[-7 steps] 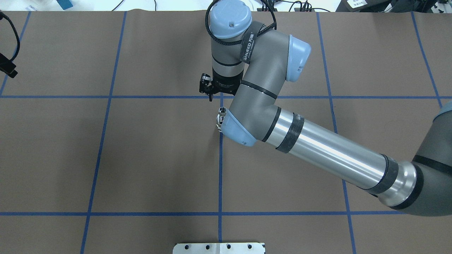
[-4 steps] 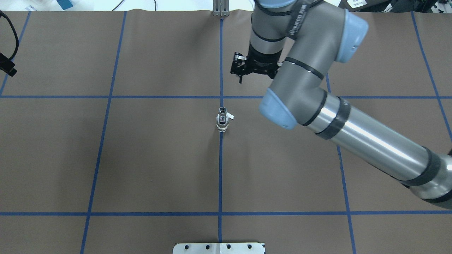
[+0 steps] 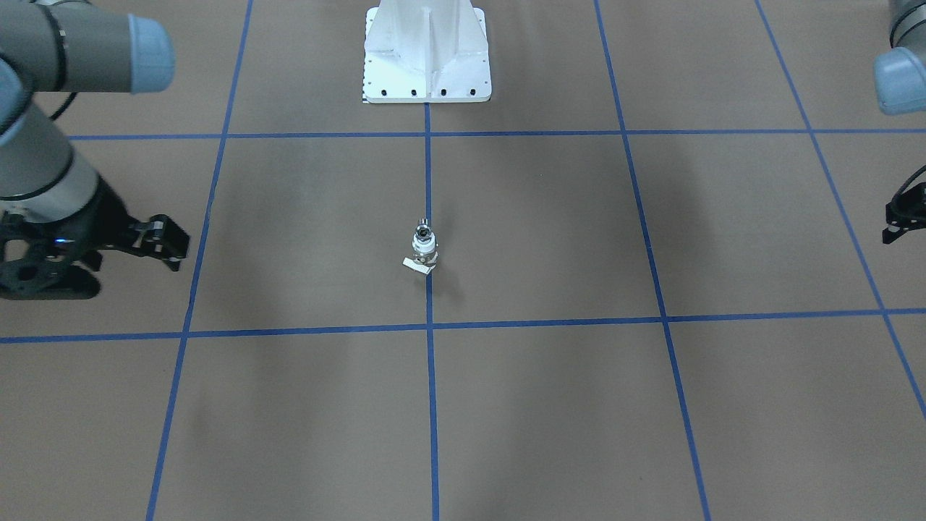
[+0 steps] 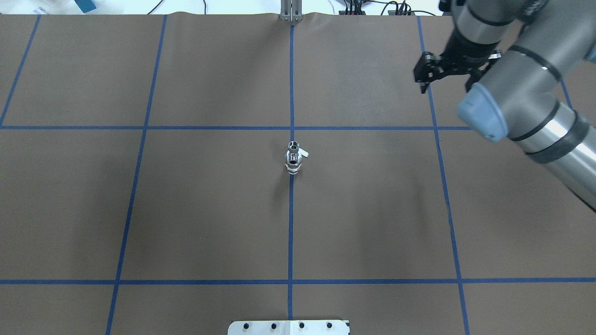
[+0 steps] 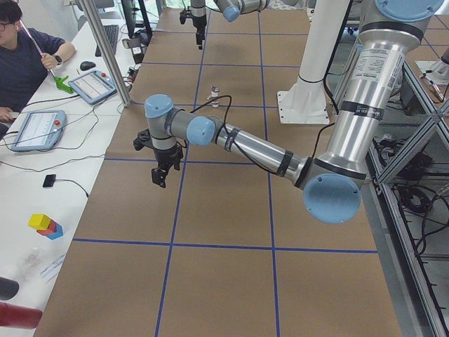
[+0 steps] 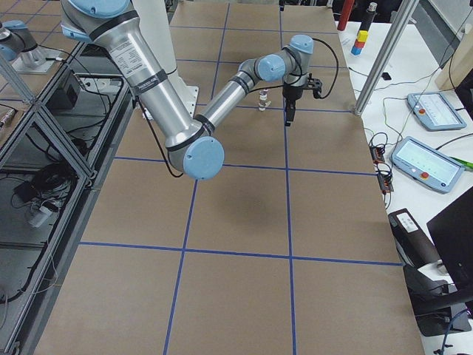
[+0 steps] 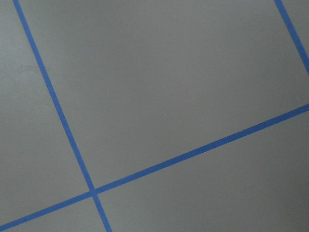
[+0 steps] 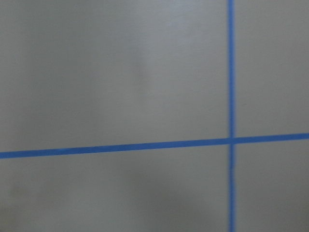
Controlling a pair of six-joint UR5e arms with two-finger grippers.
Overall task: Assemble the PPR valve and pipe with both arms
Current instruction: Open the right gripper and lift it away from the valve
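The PPR valve (image 4: 293,159) stands alone on the centre blue line of the brown table, silvery with a white collar and a pale tab sticking out sideways. It also shows in the front view (image 3: 425,250). I cannot make out the pipe as a separate piece. My right gripper (image 4: 444,83) hangs far to the right and back of the valve, jaws apart and empty; the front view shows it at the left (image 3: 163,246). My left gripper (image 3: 899,218) is open and empty, as the exterior left view shows. Both wrist views show only bare table.
The white bolted pedestal plate (image 4: 288,327) sits at the near edge, also in the front view (image 3: 427,72). A metal post (image 4: 291,11) stands at the far edge. In the exterior left view an operator (image 5: 28,53) sits at a side bench with tablets (image 5: 91,86).
My right arm has swung up and to the right, away from the valve, which it covered at first. The valve has stayed put. My left gripper has left the overhead view's left edge.
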